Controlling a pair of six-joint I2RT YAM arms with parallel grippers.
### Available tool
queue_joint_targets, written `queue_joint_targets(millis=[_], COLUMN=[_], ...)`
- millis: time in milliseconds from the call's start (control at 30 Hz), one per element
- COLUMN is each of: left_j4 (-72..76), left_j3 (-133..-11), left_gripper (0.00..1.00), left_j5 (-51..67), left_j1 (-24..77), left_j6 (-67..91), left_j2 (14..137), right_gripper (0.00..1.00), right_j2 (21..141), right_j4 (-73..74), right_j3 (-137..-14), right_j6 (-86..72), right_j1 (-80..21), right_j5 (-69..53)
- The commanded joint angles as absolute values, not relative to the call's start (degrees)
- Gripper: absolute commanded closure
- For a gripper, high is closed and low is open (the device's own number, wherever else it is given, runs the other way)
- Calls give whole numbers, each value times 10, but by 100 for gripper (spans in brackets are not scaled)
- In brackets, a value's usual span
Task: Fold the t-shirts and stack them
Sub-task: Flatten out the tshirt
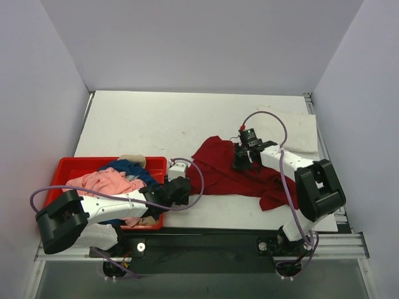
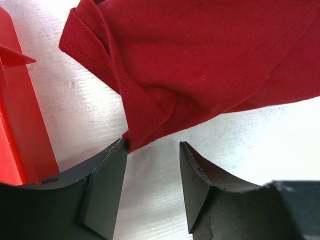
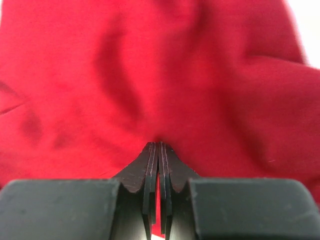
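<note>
Dark red t-shirt (image 1: 224,171) is lying crumpled on table (image 1: 137,124). Right gripper (image 3: 158,145) is pinching it, left gripper (image 2: 153,144) is hovering spread at its corner.

place: robotics lab cell | signs: bare white partition walls (image 1: 199,43); white table (image 1: 156,121); robot arms (image 1: 293,165) on metal rail (image 1: 349,244)

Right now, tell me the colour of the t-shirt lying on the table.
The t-shirt is dark red; the left wrist view shows it best.
</note>
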State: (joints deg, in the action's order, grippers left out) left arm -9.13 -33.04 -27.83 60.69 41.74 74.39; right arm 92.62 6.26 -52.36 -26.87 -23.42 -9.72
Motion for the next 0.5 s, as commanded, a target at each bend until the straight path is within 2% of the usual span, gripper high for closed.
queue_joint_targets(millis=[0, 467], left_j4=[-86, -40], left_j3=[-332, -327], left_gripper=[43, 43], left_j5=[-285, -259], left_j1=[606, 603], left_j6=[410, 400], left_j2=[737, 758], right_gripper=[100, 100], right_j2=[942, 930], right_j4=[61, 81], right_j3=[-518, -483], right_j6=[-283, -286], right_j1=[-205, -146], right_j5=[-107, -66])
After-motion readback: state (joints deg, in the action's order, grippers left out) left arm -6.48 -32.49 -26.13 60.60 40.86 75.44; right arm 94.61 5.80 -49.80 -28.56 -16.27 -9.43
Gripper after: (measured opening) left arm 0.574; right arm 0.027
